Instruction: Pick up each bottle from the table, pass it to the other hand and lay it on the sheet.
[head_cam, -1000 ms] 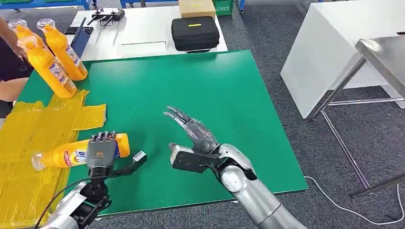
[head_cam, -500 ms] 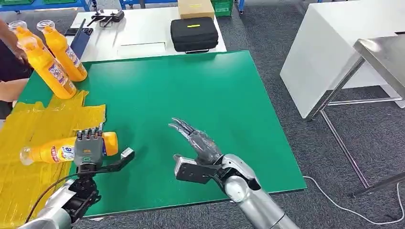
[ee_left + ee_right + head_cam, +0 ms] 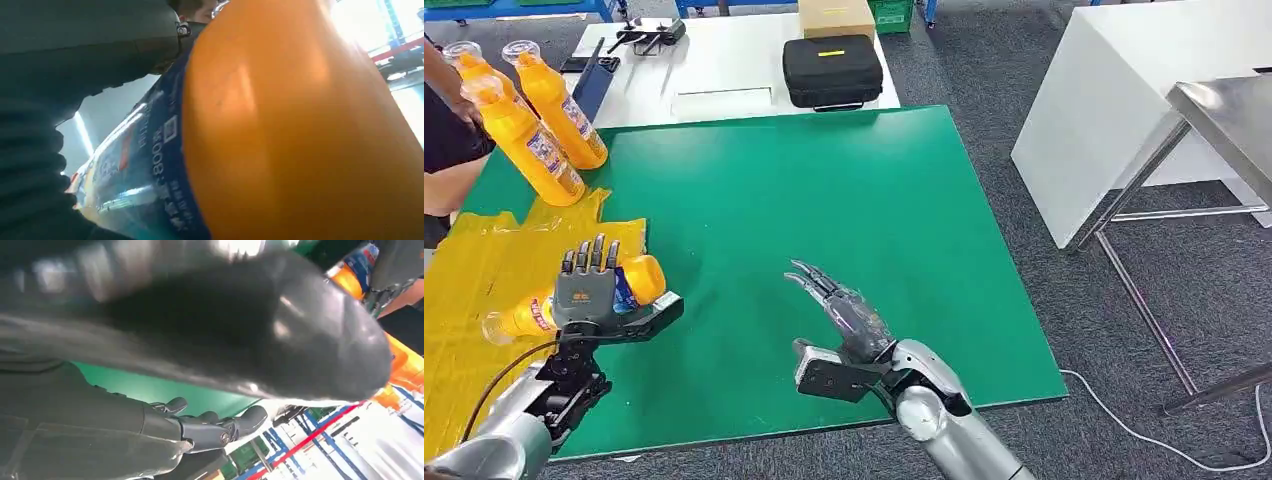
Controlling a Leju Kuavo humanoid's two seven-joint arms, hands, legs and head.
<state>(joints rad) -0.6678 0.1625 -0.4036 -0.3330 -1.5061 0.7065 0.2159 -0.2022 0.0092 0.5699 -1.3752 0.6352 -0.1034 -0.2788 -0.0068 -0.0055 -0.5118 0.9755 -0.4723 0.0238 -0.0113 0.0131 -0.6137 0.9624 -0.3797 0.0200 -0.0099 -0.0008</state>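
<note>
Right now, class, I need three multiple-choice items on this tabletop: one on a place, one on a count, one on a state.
1. Where is the bottle that the left hand holds?
A. over the yellow sheet's edge
B. on the black case
C. on the floor

2. How many orange bottles stand at the green mat's far left corner?
A. one
B. three
C. six

3. What is the right hand doing?
A. holding a bottle
B. empty, fingers spread
C. pressing the case

Answers: 1 A, it lies sideways in the hand by the sheet; 2 B, three capped tops show; 3 B, nothing is between its fingers.
</note>
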